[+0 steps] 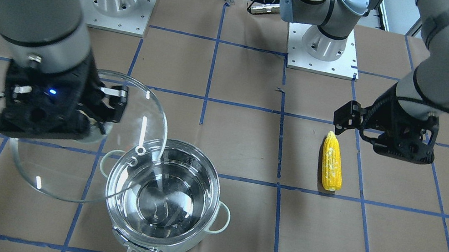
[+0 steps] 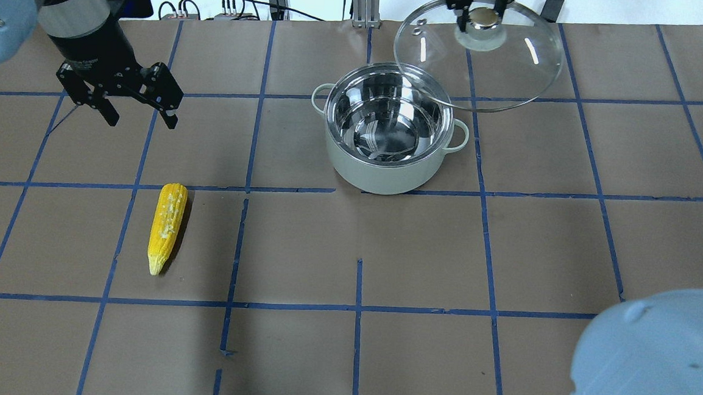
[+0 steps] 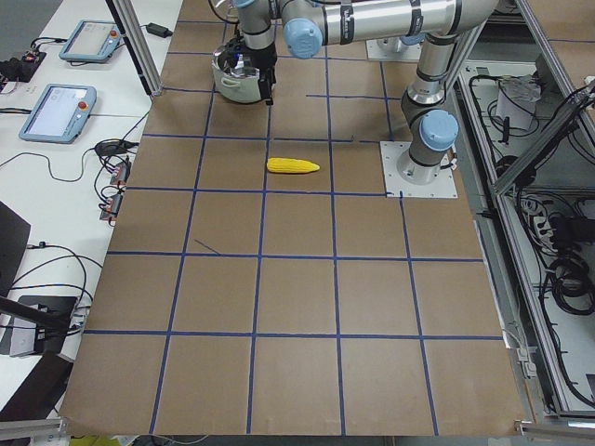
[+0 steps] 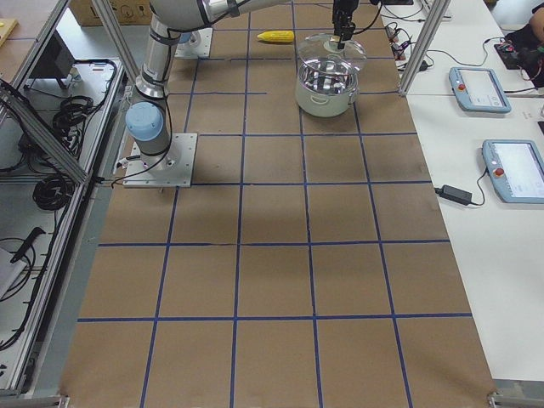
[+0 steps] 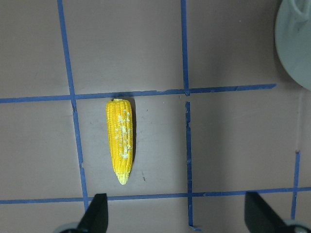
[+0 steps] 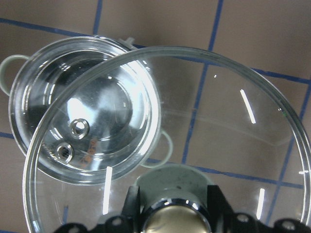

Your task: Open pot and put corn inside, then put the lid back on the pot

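The steel pot stands open and empty at the table's far middle. My right gripper is shut on the knob of the glass lid and holds it about level in the air, beside the pot on its right, with its edge over the pot's rim. In the right wrist view the lid overlaps the pot. The yellow corn lies flat on the table to the left. My left gripper hangs open and empty above the table, beyond the corn's thick end; the left wrist view shows the corn ahead of the spread fingers.
Brown paper with blue tape lines covers the table. Both arm bases stand at the robot's edge. Cables and an aluminium post lie past the far edge, close behind the lid.
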`<state>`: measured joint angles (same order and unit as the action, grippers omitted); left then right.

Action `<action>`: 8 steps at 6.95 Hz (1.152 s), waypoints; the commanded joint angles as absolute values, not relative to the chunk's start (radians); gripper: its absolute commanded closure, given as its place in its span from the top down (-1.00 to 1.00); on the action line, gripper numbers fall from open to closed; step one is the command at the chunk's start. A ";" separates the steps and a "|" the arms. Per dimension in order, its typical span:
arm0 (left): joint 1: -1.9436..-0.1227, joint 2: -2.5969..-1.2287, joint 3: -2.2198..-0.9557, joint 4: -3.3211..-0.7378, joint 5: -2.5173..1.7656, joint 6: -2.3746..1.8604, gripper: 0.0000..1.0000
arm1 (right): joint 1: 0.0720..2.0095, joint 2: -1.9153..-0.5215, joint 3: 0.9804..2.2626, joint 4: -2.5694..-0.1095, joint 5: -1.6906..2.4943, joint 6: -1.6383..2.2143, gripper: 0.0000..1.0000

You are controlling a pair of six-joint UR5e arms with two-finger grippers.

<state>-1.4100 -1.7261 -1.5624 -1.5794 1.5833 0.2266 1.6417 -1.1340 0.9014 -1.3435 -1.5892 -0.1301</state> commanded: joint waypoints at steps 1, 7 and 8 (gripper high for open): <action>-1.346 -1.753 -1.740 -1.415 1.589 0.377 1.00 | 1.461 -1.166 0.879 -1.263 -1.548 -0.259 -0.78; -1.288 -1.913 -1.985 -1.059 1.659 0.423 1.00 | 1.368 -1.111 0.894 -1.342 -1.534 -0.272 -0.78; -1.290 -1.933 -1.979 -1.031 1.675 0.434 0.60 | 1.368 -1.111 0.897 -1.365 -1.535 -0.278 -0.78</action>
